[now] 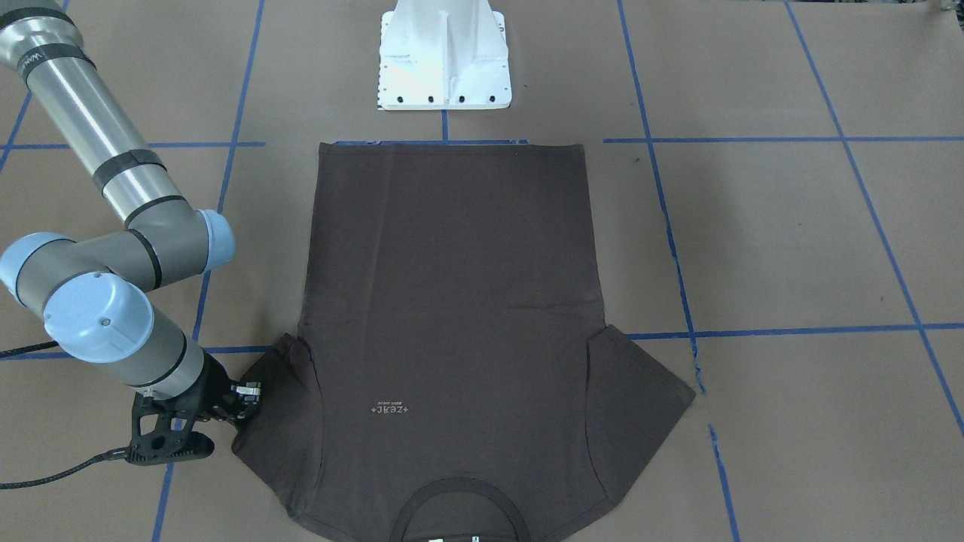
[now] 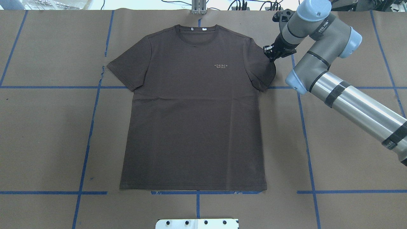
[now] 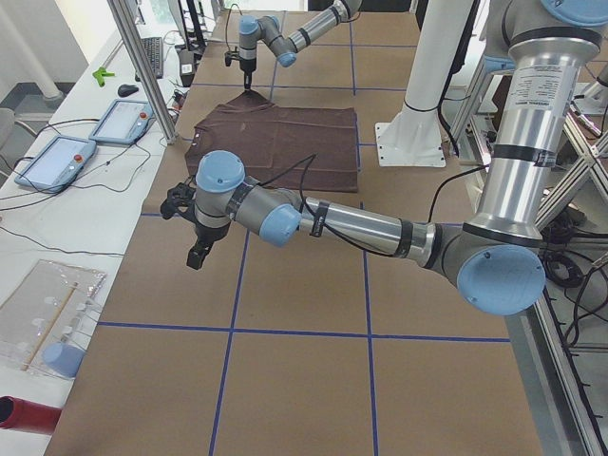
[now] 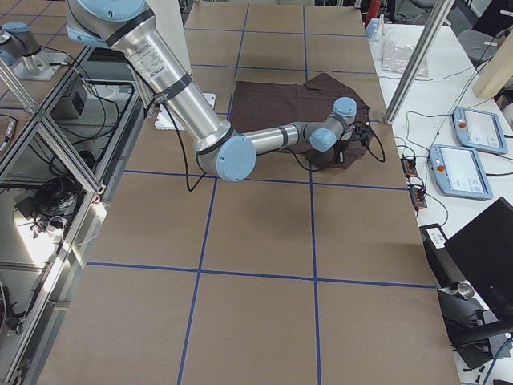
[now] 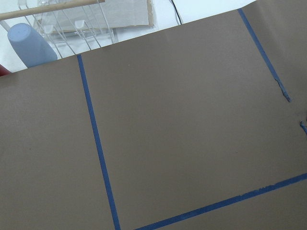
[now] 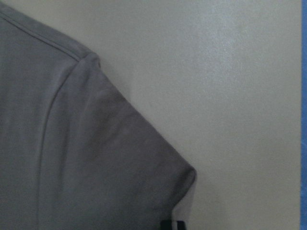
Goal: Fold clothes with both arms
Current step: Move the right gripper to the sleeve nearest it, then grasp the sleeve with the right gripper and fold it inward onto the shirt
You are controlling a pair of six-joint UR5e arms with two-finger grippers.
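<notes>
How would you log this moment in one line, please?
shirt: flat, unfolded | right tool: at sleeve edge, grip unclear | left tool: over bare table

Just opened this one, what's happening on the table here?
A dark brown T-shirt lies flat and unfolded, logo side up, on the paper-covered table. The right arm's hand is down at the outer edge of the sleeve on the robot's right; whether it has gripped the cloth cannot be told. The left arm's hand hangs over bare table, well away from the T-shirt. No fold is made yet.
</notes>
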